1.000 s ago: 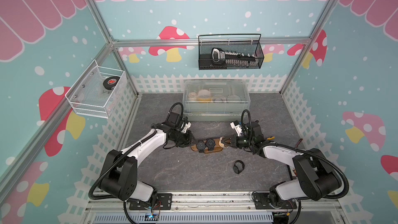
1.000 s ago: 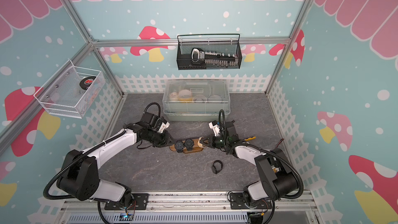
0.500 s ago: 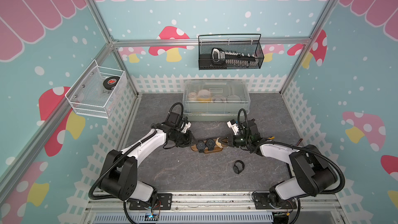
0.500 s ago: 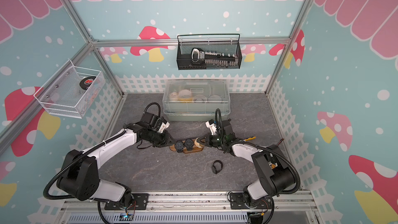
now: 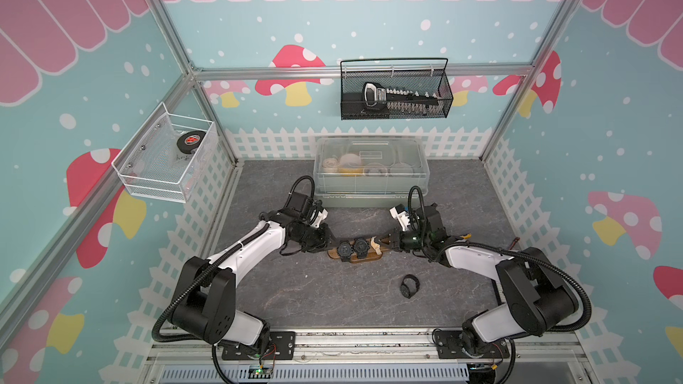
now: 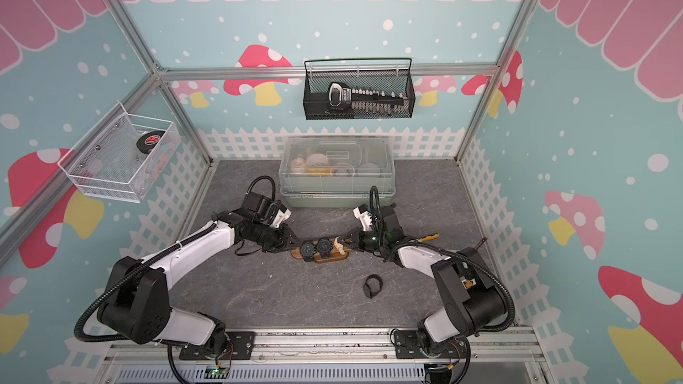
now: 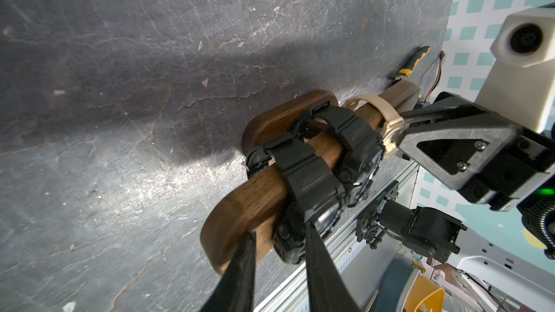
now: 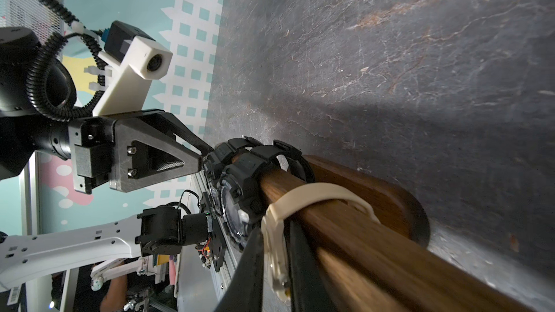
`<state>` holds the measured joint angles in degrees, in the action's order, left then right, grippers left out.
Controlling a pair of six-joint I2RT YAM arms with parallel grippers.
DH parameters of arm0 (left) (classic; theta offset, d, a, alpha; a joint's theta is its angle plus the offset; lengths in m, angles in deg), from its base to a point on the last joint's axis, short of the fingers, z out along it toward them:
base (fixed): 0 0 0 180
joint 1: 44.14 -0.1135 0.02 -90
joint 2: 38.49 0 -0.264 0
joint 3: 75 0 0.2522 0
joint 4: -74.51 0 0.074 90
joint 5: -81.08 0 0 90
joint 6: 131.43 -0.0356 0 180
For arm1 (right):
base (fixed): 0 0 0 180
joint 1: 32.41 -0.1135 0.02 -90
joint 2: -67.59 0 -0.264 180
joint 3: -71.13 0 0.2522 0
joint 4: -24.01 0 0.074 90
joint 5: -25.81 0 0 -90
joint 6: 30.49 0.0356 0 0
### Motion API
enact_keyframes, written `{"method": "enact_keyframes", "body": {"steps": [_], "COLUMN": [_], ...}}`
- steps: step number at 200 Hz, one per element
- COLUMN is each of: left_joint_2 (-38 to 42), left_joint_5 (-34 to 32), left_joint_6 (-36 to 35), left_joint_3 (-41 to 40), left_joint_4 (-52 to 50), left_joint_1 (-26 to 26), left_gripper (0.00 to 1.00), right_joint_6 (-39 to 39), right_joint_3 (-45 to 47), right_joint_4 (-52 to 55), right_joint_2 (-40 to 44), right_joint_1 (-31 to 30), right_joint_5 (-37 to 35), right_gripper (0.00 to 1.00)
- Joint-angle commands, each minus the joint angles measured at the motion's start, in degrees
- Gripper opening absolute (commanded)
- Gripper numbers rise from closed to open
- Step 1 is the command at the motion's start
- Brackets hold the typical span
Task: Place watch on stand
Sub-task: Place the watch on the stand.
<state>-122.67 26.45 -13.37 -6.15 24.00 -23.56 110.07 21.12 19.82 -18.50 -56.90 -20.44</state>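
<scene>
**Beige watch [image 8: 303, 198] looped on the bar**

The stand's [image 8: 375, 244] wooden bar runs over the grey surface [image 8: 390, 55], its oval base [image 8: 399, 202] beneath. The beige watch circles the bar, its case flanked by the right hand's [image 8: 275, 231] fingers [image 8: 249, 271]. Two black watches [image 8: 240, 193] sit just beyond it. The left hand [image 8: 205, 156] reaches the farther one.

stand [image 7: 240, 202]: smooth brown wood | tabletop [image 7: 120, 55]: matt grey (stone-look, scuffed) | black watches [image 7: 306, 172]: matt plastic
</scene>
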Motion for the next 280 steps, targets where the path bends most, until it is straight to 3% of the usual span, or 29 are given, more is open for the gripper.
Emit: {"method": "enact_keyframes", "body": {"steps": [1, 41, 202, 280], "left_joint_2": [0.9, 0.9, 6.3, 7.3], "left_joint_5": [-0.1, -0.1, -1.7, -2.0], "left_joint_6": [-0.3, -0.2, -1.0, -0.8], "left_joint_3": [-0.6, -0.2, 0.1, -0.5], "left_joint_4": [0.2, 0.0, -2.1, -2.1], "left_joint_1": [-0.5, -0.4, -4.2, -4.9], "left_gripper": [0.29, 0.29, 0.3, 0.3], "right_joint_6": [-0.7, -1.9, -9.8, -7.5], "right_joint_3": [-0.8, -1.3, -5.0, -7.3], "right_joint_4": [2.0, 4.5, 20.2, 16.2], "right_joint_2": [1.1, 2.5, 10.4, 5.3], "right_joint_1": [-0.5, -0.5, -0.5, -2.8], "right_joint_5": [-1.5, -2.3, -7.3, -5.7], "right_gripper": [0.21, 0.26, 0.26, 0.15]}}
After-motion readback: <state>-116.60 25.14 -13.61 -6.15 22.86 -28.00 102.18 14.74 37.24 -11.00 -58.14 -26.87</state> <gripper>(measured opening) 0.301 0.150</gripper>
